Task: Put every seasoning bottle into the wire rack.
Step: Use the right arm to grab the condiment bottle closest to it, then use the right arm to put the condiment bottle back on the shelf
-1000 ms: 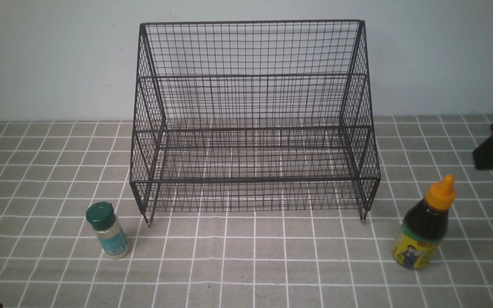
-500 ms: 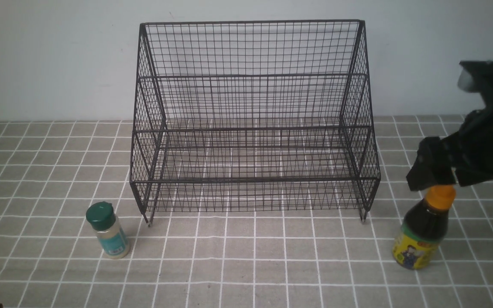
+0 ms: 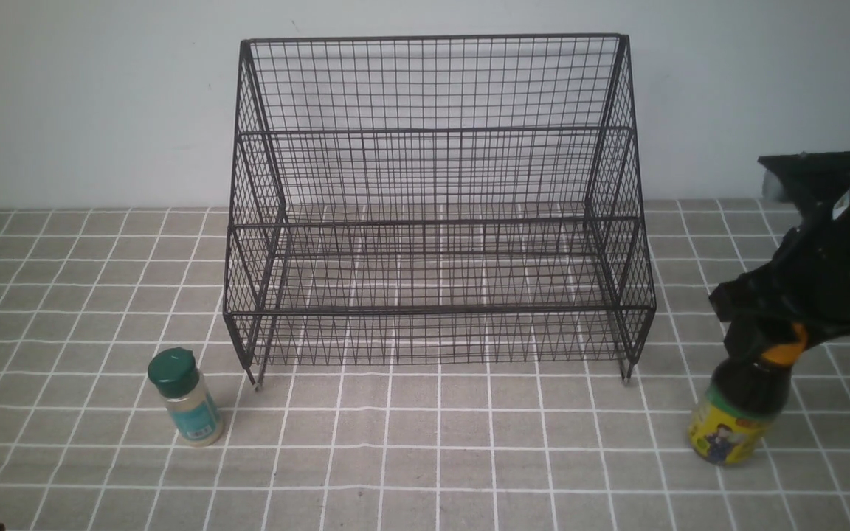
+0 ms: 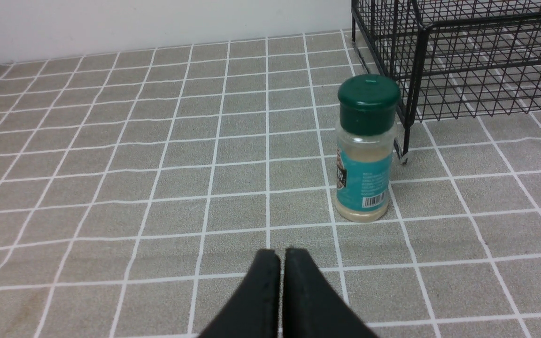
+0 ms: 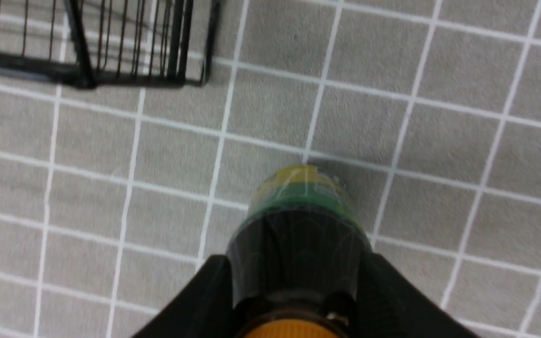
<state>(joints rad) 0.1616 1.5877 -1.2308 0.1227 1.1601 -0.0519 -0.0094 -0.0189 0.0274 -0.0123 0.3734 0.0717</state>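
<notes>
Right gripper [image 3: 757, 343] clamped on dark-sauce bottle [image 3: 750, 391], right of frame.
Orange nozzle cap [image 3: 786, 345] partly hidden; left gripper [image 4: 276, 256] closed, cut off at lower edge.

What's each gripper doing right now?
Left gripper: closed, holding nothing.
Right gripper: closed around the dark sauce bottle with orange nozzle cap and yellow label.

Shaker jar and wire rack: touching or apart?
Apart. The front view shows bare tabletop between the green-capped shaker jar and the nearest foot of the wire rack.
</notes>
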